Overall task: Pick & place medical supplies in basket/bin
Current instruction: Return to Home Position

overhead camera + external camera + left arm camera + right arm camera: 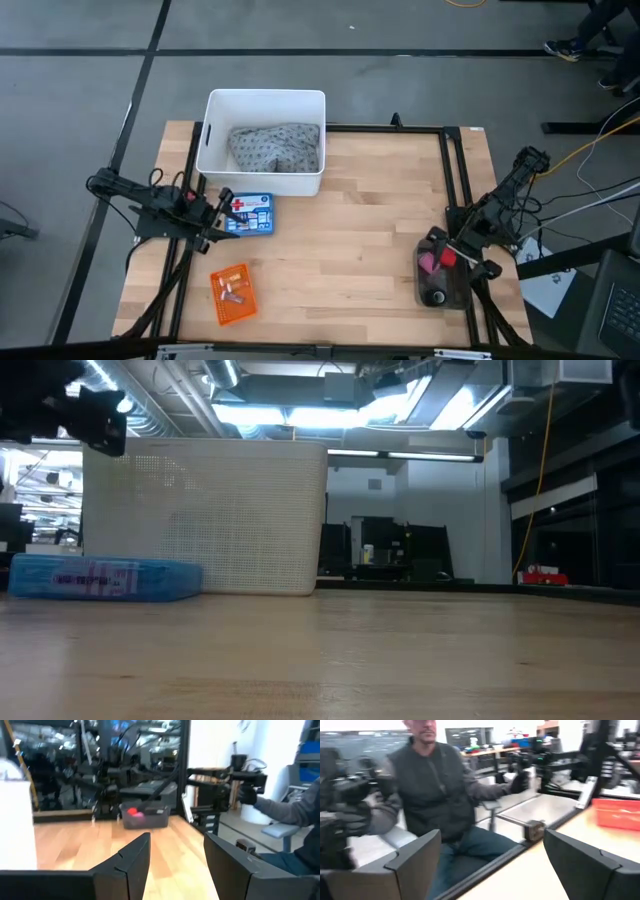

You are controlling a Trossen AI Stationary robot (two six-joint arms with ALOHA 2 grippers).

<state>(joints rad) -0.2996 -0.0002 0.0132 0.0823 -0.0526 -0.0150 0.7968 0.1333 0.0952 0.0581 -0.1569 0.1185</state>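
The main risk sits with the right fingers [462, 252]. They hang spread and empty right over the tray [424, 288], which lies at the edge of the desk [360, 230]. An arm pulling home low could catch the tray wall and tip it or shove it off the edge, spilling the rolls [430, 264]. Lifting straight up first would avoid that.

The left fingers [212, 218] are also spread and hold nothing. A blue box [250, 215] lies just ahead of their tips, close enough that a low swing that way could push it across the desk. A person [435, 795] sits beyond the desk edge, out where the right fingers point, so a wide sweep there is a hazard too.

The tub [265, 93], off to one side of the left fingers and apart from them, holds the grey dotted pack [275, 148]. The tray beneath the right fingers holds a pink roll, a black one and what looks like a red one, partly hidden by the arm. The basket [246, 306], off to the other side of the left fingers, holds a few tiny tan pieces [232, 291]
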